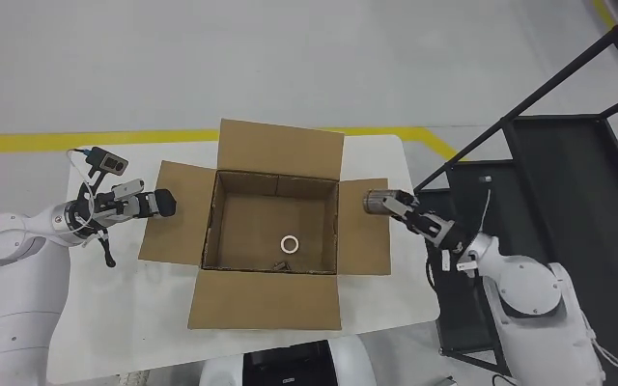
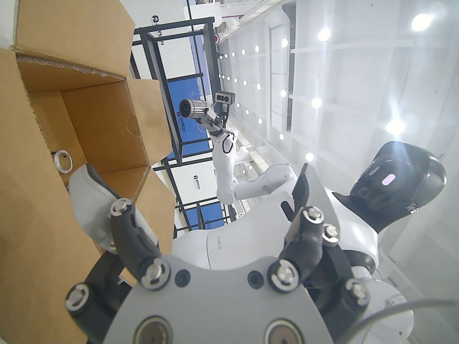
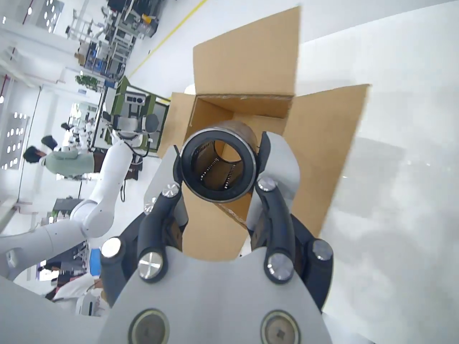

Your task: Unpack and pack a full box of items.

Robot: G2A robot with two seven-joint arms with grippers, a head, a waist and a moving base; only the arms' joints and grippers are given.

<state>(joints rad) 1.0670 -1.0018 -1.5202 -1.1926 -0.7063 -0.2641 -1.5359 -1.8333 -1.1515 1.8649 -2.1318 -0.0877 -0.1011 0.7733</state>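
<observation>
right gripper (image 3: 219, 155) clamps a bearing (image 3: 235, 130) over the box (image 1: 276, 183) flap; left gripper (image 2: 195, 184) spread, empty (ring (image 1: 289, 245) inside box).

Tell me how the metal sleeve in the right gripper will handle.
The metal sleeve is round, so laid sideways on the box floor it would probably roll. It looks rigid and thick-walled, likely heavy for its size. Its smooth curved wall may slip in the right gripper.

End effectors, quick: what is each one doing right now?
Left end effector: open, holding nothing.
Right end effector: closed on a metal cylinder.
</observation>
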